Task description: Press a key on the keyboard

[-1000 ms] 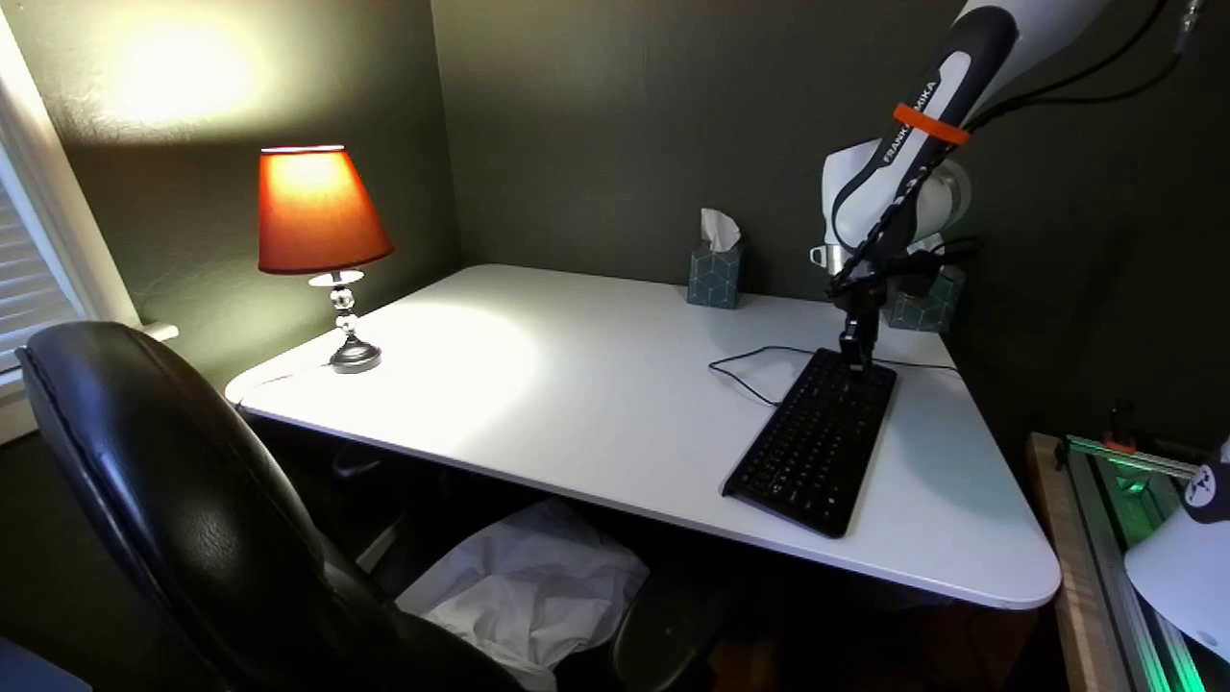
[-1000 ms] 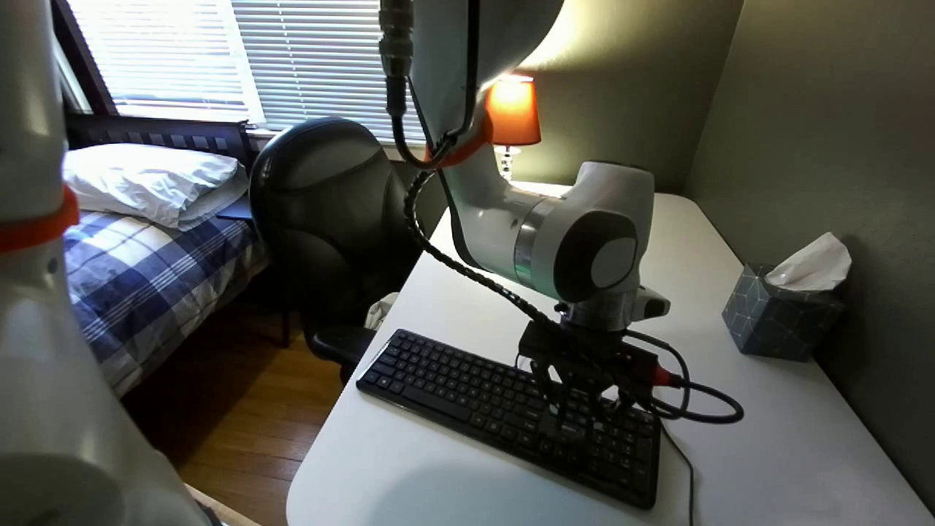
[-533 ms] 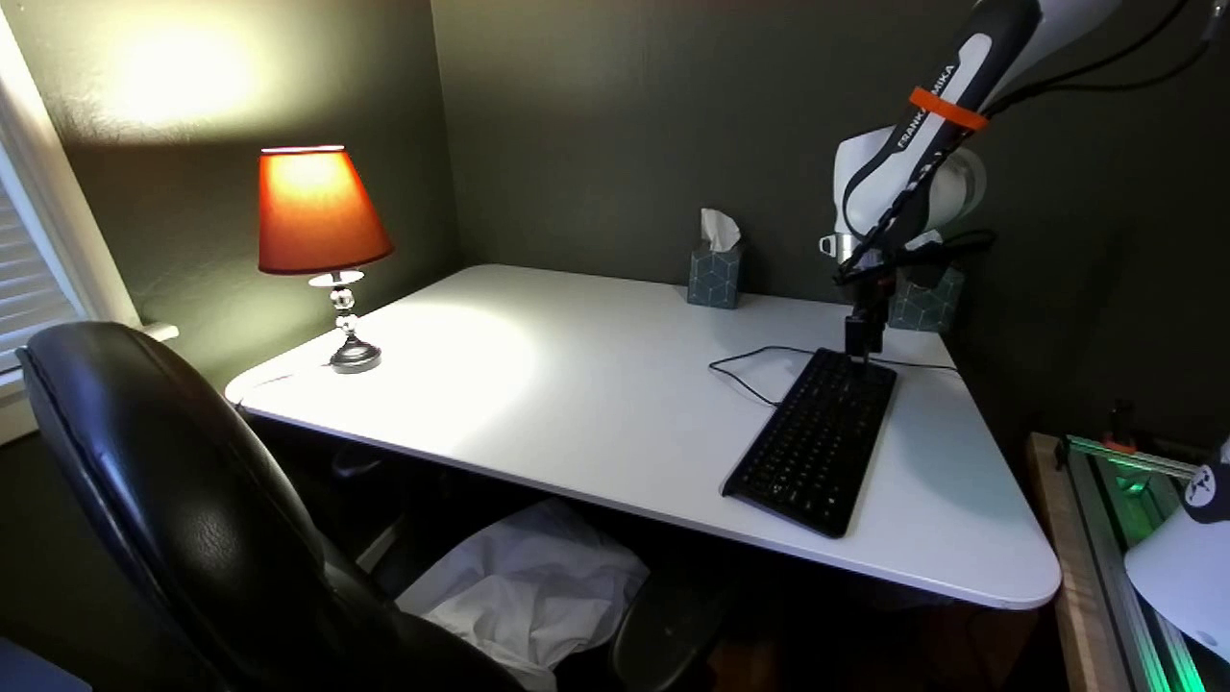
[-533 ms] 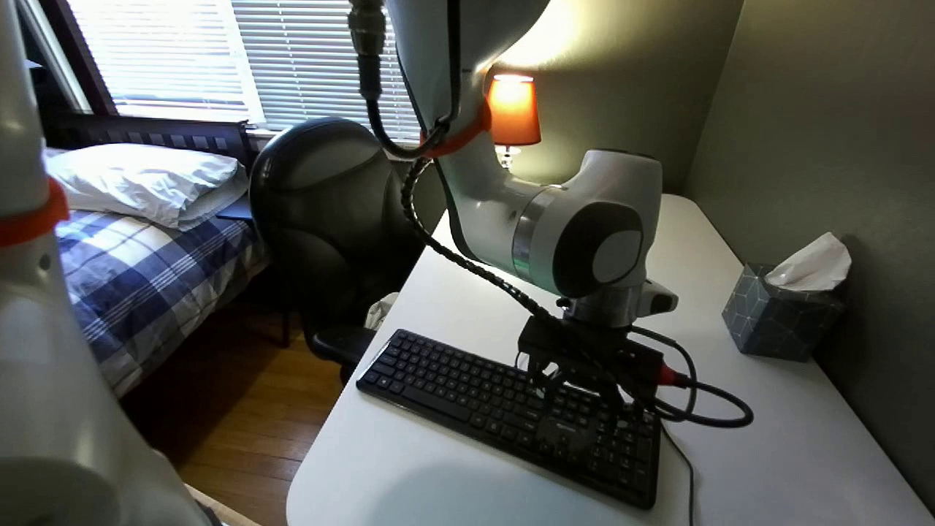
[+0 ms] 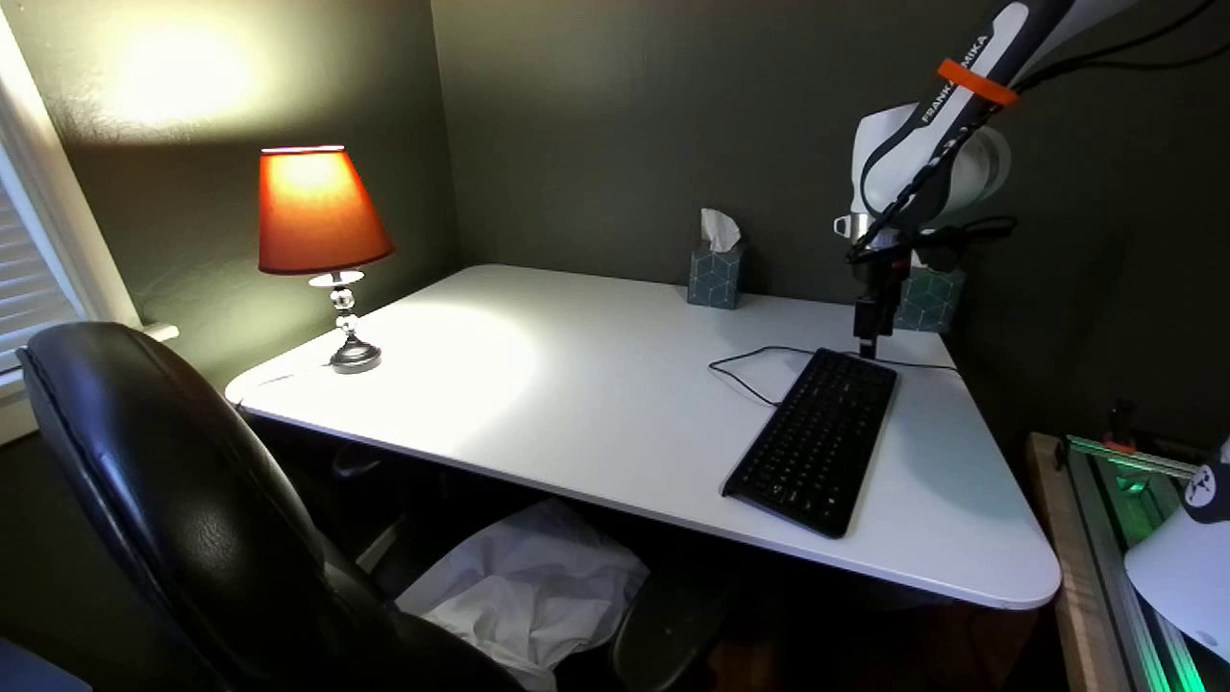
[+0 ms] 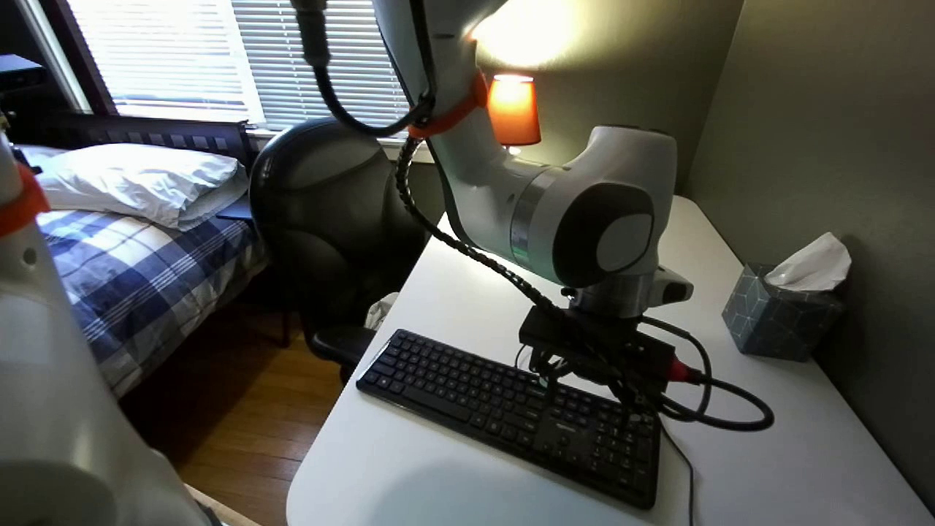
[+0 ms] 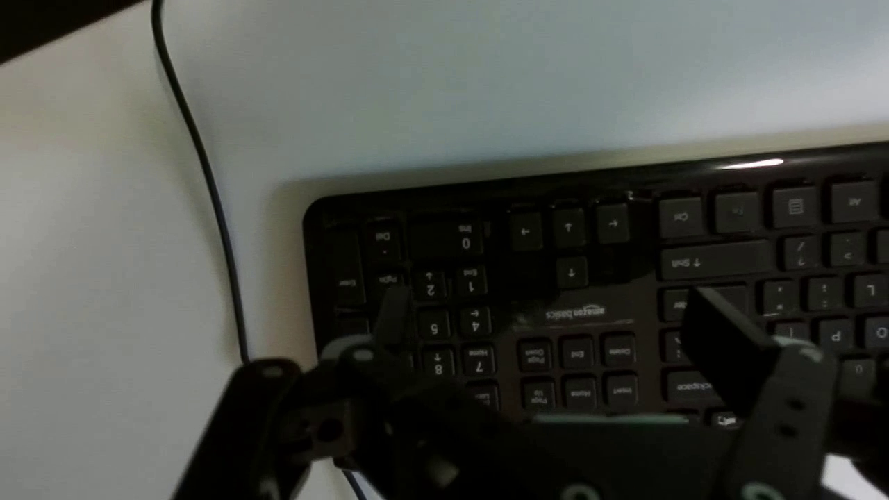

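Black keyboard [image 5: 817, 442] on white desk [image 5: 596, 394], gripper [image 7: 546, 305] at its number-pad end

Jaws released, fingers [image 7: 726, 351] spread well apart in wrist view. They don't touch keys [image 7: 577, 353]. In an exterior view, keyboard lies at desk's right, long side running near to far, gripper by its far end. Thin cable [image 7: 206, 173] beside keyboard. Lit orange lamp [image 5: 322, 211] at left; tissue box [image 5: 714, 277] along far edge, second box [image 5: 929, 300] far right, partly hidden

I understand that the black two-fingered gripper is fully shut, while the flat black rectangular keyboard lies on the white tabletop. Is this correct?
Not entirely: the gripper is open, not shut. The wrist view shows its fingers standing wide apart. The keyboard does lie on the white tabletop, as you say.
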Robot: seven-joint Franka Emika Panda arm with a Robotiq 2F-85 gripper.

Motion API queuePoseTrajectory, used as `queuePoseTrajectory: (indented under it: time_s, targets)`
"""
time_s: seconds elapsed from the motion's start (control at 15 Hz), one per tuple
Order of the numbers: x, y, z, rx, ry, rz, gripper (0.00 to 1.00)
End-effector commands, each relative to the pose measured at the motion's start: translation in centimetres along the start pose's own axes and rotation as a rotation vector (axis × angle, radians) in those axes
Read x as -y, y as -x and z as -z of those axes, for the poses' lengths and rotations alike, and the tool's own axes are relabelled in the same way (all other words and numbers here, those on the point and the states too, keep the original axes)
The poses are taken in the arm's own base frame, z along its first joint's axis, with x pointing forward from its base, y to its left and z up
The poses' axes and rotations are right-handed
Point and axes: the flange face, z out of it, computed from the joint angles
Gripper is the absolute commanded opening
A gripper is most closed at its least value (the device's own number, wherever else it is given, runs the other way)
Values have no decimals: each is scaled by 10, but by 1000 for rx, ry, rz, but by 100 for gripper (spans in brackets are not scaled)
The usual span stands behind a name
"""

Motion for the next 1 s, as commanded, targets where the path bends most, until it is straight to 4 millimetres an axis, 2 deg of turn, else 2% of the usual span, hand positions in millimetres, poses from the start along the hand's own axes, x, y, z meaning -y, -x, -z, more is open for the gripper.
queuePoseTrajectory:
  time_s: [0.0,0.53,0.93]
  targets:
    - [0,18,16,-4,-3,-14,100]
    - [7,38,41,-60,6,-10,100]
    - [13,60,63,-148,1,1,100]
